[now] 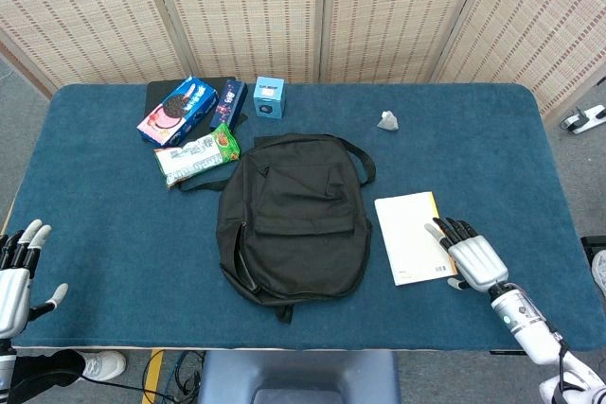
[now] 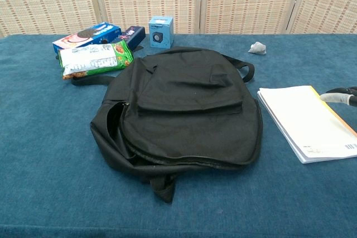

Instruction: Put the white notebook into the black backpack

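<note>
Here the backpack (image 1: 293, 218) lies flat at the centre of the blue table (image 1: 114, 224), its opening edge toward the lower left of the frame. The white notebook (image 1: 411, 237) lies flat just right of it, apart from the bag, with a yellow strip along its right edge. The right hand (image 1: 472, 258) sits at the lower right, palm down, fingers spread and holding nothing; its fingertips (image 1: 441, 228) reach over the notebook's right edge, though whether they touch it cannot be told. In the chest view only those fingertips (image 2: 340, 95) show, at the right border above the notebook (image 2: 305, 121). The left hand (image 1: 17, 272) is at the lower left corner, above the table, fingers apart and empty. In the upper left lie a cookie box (image 1: 177, 111), a green snack bag (image 1: 197, 154) and a small blue cube (image 1: 269, 96). A crumpled scrap (image 1: 388, 120) lies upper right of the bag.
</note>
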### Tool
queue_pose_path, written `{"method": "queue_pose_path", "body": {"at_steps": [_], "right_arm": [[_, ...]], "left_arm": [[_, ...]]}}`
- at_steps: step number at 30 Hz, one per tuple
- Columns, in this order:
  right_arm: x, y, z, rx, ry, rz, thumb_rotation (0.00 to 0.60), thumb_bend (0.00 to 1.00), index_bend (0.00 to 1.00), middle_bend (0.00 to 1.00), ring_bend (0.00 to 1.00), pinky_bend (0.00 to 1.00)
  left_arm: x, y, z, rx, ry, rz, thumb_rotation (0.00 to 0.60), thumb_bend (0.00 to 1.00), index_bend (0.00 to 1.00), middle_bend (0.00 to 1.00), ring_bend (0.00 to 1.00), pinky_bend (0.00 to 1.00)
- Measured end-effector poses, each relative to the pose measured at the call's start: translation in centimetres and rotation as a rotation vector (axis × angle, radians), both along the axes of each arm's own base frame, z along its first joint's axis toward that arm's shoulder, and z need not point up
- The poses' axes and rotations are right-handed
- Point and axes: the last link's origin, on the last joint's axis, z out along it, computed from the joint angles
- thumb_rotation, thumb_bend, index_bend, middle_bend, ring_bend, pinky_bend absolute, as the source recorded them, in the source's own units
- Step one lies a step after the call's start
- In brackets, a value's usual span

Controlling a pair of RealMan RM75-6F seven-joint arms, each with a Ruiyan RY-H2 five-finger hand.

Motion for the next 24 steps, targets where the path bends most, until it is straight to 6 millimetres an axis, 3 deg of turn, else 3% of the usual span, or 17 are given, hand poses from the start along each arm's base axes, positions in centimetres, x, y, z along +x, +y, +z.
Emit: {"method": "queue_pose_path", "body": {"at_steps": [11,24], "right_arm": [[0.4,-1.3,-0.7,-0.006,0.005,0.005,0.600,0.04,0.01,0.02,0.00,0.09],[2.5,-3.8,-2.1,-0.007,-0.021,0.050,0.600,0.08,0.01,0.02,0.00,0.09]], "left_arm": [[-0.2,-0.1,0.0,0.001,0.000,0.006,0.600,0.26,0.05,0.05,0.06,0.03],[-0.6,-0.2,0.0,0.001,0.000,0.017,0.600,0.26,0.05,0.05,0.06,0.03]]}}
